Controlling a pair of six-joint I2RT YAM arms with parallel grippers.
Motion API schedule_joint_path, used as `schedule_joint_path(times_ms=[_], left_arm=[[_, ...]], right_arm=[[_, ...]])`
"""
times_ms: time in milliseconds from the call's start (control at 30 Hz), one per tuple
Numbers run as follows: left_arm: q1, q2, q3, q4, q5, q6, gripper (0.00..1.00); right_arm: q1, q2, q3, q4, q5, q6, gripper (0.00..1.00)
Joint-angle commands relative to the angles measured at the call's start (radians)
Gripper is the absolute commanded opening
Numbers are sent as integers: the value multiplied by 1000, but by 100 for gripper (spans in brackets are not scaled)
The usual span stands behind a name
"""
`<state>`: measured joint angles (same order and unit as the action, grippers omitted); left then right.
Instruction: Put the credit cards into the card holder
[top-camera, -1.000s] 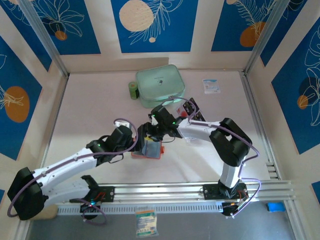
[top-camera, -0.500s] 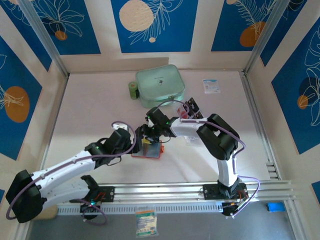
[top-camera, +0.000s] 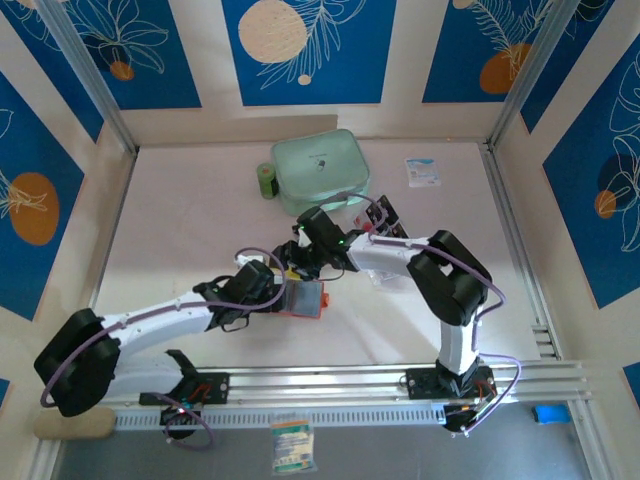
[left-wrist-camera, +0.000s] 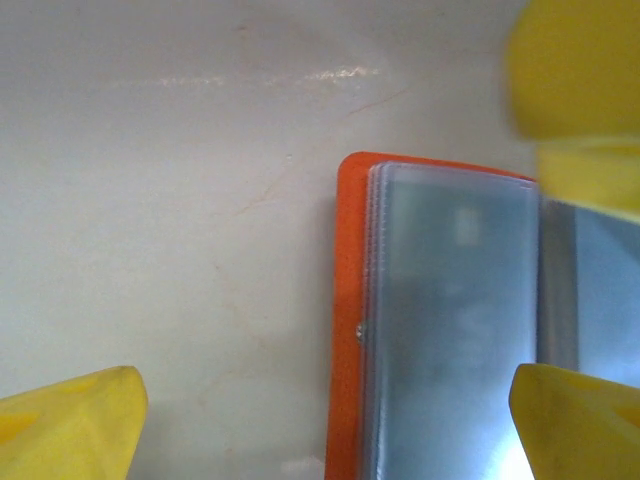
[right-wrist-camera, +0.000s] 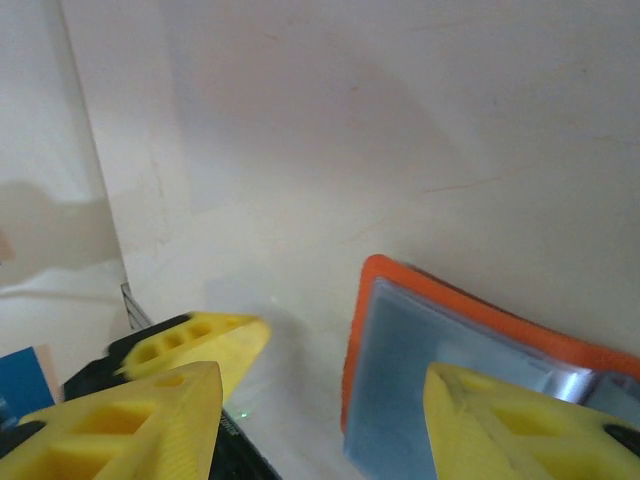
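The card holder (top-camera: 308, 299) lies open on the table, orange-red with a greyish clear pocket facing up. My left gripper (top-camera: 284, 292) is open at its left edge. In the left wrist view the holder (left-wrist-camera: 440, 330) lies between my yellow fingers (left-wrist-camera: 70, 425), and the gripper (left-wrist-camera: 320, 430) holds nothing. My right gripper (top-camera: 300, 268) hovers open over the holder's far side. In the right wrist view one right finger (right-wrist-camera: 520, 425) is over the pocket (right-wrist-camera: 420, 390), and that gripper (right-wrist-camera: 320, 425) is empty. The black and red credit cards (top-camera: 388, 215) stand behind the right arm.
A mint-green zip case (top-camera: 320, 170) with a small green roll (top-camera: 266, 181) beside it sits at the back. A white-and-blue packet (top-camera: 422, 172) lies back right. Metal frame posts and walls bound the table. The other arm's yellow finger (left-wrist-camera: 580, 100) crowds the holder.
My left gripper has moved down at the holder's left edge. The right gripper has shifted slightly over the holder. Both stay open.
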<state>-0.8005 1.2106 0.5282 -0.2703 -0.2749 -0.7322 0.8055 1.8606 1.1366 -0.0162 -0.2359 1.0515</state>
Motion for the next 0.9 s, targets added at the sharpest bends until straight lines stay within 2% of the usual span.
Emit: schedule_joint_path(times_ms=[0,100,367,467,633,733,800,867], left_arm=[[9,29,8,25,-29,-18,93],[10,42,12,25,-28,-19,93],[10,23,0,20,-26,-24,93],[9,16,-1,17,-27,-24,93],[9,18,2,13,-30,-23,93],[10,22,4,12,-31,-21,93],[10,23,4,13,-30,-20,93],[10,24,4,15,-27,-19,93]], right_arm=[[-2,-80,-44,-70,18,-36,56],[2,-146,-82,-163,100,-90,56],[42,-267,-163,-428,416,-211,56],[62,-261,-171,-462,475,-226,56],[69,-202,-169,-454,484,-234,55],[69,-175,-171,-450,486,-239,50],[65,-169,-174,-449,488,-244,41],[60,-171,-181,-453,498,-247,28]])
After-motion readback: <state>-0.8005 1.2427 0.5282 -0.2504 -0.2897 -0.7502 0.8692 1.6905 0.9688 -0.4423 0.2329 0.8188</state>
